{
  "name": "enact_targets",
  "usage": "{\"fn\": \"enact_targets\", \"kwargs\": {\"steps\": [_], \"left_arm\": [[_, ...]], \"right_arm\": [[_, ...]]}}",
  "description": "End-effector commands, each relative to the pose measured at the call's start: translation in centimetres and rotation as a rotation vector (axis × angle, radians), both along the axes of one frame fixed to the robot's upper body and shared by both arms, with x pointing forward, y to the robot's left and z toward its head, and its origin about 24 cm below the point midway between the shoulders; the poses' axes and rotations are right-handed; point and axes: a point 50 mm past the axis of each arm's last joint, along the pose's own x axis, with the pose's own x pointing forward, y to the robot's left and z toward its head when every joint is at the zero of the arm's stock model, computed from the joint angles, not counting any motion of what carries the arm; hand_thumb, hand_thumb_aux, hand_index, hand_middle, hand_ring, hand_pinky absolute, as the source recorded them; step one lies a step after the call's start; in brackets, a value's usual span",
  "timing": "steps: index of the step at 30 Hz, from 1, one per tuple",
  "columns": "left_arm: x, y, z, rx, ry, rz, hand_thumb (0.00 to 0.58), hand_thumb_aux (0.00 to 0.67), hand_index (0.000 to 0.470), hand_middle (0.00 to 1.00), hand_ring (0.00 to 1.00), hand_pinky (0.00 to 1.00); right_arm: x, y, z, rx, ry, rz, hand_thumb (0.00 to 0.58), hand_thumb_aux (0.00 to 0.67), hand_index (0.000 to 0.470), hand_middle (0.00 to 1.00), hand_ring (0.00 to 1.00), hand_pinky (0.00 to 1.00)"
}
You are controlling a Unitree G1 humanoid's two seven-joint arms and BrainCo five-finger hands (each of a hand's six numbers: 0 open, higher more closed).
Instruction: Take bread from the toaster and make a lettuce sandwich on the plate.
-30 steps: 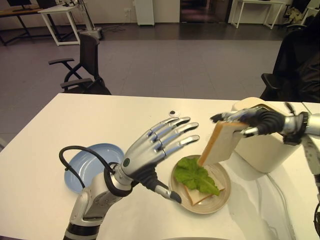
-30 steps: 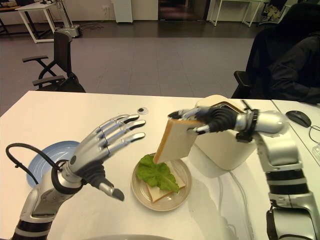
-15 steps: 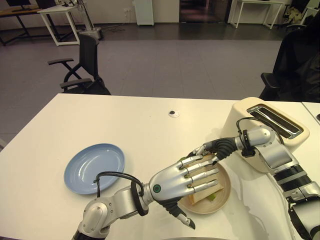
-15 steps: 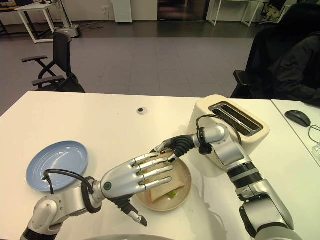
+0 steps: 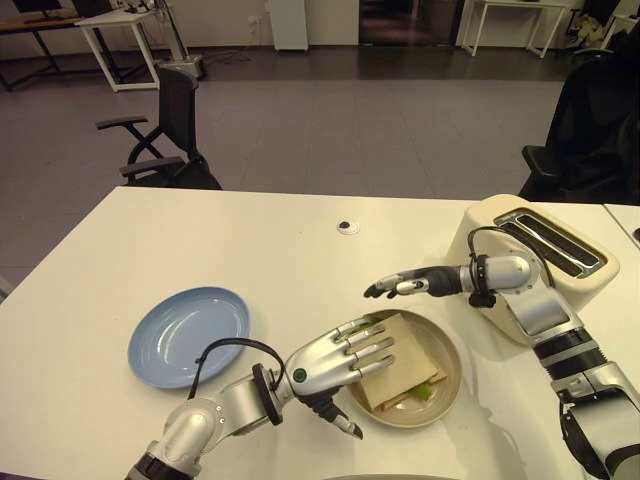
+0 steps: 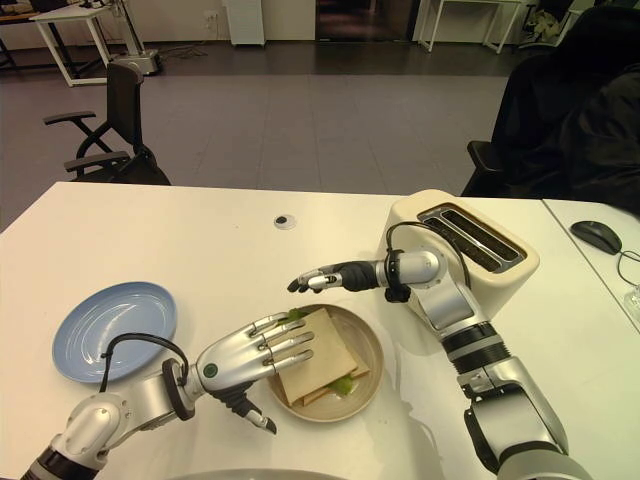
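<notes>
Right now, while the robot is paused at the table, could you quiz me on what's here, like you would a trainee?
1. True or false: the left robot hand reaches over the edge of the beige plate.
2. Which is nearer the toaster? A) left robot hand B) right robot hand
3. What green thing peeks out from under the top slice of the sandwich?

Key:
1. True
2. B
3. Lettuce
</notes>
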Motion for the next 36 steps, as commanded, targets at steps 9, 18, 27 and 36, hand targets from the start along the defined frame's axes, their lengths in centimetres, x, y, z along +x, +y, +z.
{"fn": "enact_targets", "kwargs": {"steps": [9, 18, 27, 36], "left_arm": [[-1.2, 7.1, 3.0, -0.191, 0.551, 0.097, 0.580, 0.670, 0.470, 1.00, 1.00, 1.00], [-3.3, 2.9, -4.4, 0.275, 0.920, -0.039, 0.580, 0.670, 0.470, 1.00, 1.00, 1.00], [5.1, 0.1, -6.7, 0.089, 0.737, 0.123, 0.580, 0.670, 0.470, 1.00, 1.00, 1.00], [10.8, 1.6, -3.7, -0.052, 0.436, 0.260, 0.580, 0.670, 0.470, 1.00, 1.00, 1.00]], "right_arm": [[-9.3, -10.3, 3.7, -0.211, -0.198, 0.053, 0.580, 0.670, 0.470, 1.00, 1.00, 1.00], [-14.1, -7.8, -5.0, -0.404, 0.190, 0.349, 0.580, 0.670, 0.470, 1.00, 1.00, 1.00], [-6.4, -3.4, -10.2, -0.238, 0.033, -0.064, 0.580, 0.670, 0.470, 1.00, 1.00, 1.00], [-1.2, -1.6, -7.7, -0.024, -0.295, -0.309, 0.580, 0.670, 0.470, 0.75, 0.75, 0.75]]}}
